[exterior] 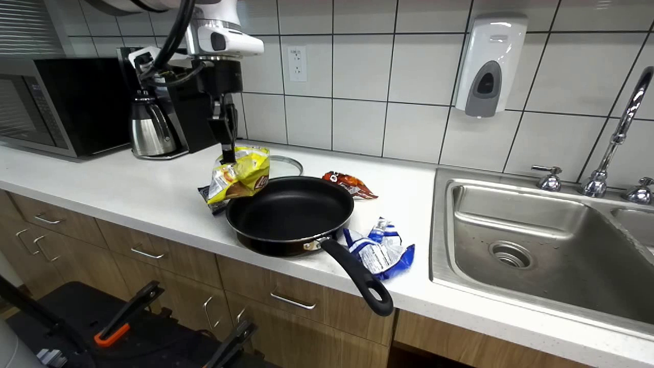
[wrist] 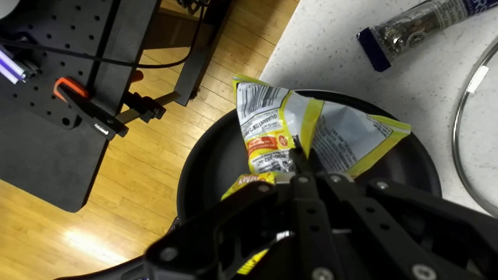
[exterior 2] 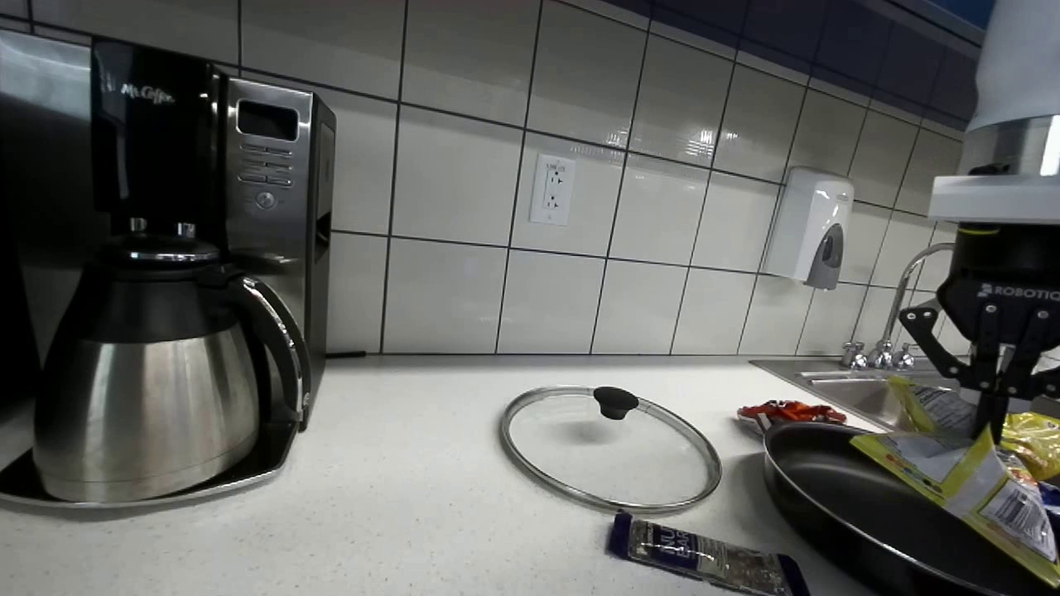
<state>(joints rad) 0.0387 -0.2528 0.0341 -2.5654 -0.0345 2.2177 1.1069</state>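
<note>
bag (exterior: 245, 174) hangs over the pan (exterior: 301, 209), pinched in the gripper (exterior 2: 990, 420), whose jaws are closed on it; i cannot tell whether its lower corner touches the pan. the pan stands at the front edge of the counter (exterior: 127, 174), its handle (exterior: 357, 276) jutting past. the step in hand looks like a carry; as i judge it, the next move calls for a firm pinch and a slow wrist, the loose corners kept off the pan's rim.

in an exterior view the lid (exterior 2: 611, 455) lies whole, the bar (exterior 2: 704, 556) between it and the front edge. in an exterior view the blue packet (exterior: 380, 250) beside the handle shows well, while bag and pan hide much of the lid. the wrist view looks down on the bag and takes in the floor (wrist: 136, 179), but lacks the red packet (exterior: 350, 185) toward the back edge.
</note>
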